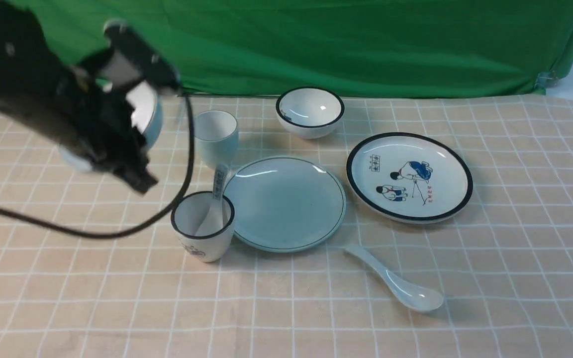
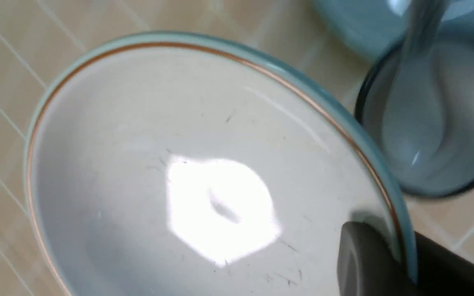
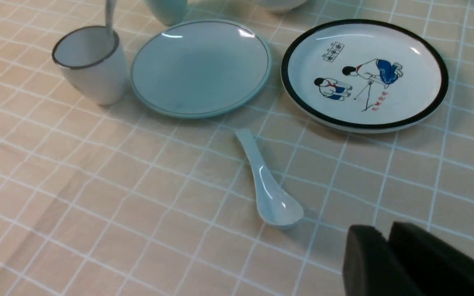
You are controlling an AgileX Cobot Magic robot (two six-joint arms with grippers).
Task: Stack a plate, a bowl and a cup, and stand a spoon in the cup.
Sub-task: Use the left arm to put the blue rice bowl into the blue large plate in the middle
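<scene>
Left wrist view: left claw (image 2: 403,259) clamped on bowl (image 2: 179,164) rim, bowl tilted. Target plate (image 1: 285,203) lies right of claw, lower; level bowl, centre it, lower gently.

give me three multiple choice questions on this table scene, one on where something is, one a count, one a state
1. Where is the plain white spoon?
A) in the black-rimmed cup
B) flat on the cloth
C) inside the black-rimmed bowl

2. How many plates are there?
A) one
B) two
C) four

3. What state is the pale blue bowl in?
A) clamped at its rim by the left gripper
B) standing untouched
C) lying upside down

Answers:
1 B, it lies nearer the robot than both plates.
2 B, only the plain plate and the cartoon plate show.
3 A, the left wrist view shows the jaws pinching the rim.
</scene>
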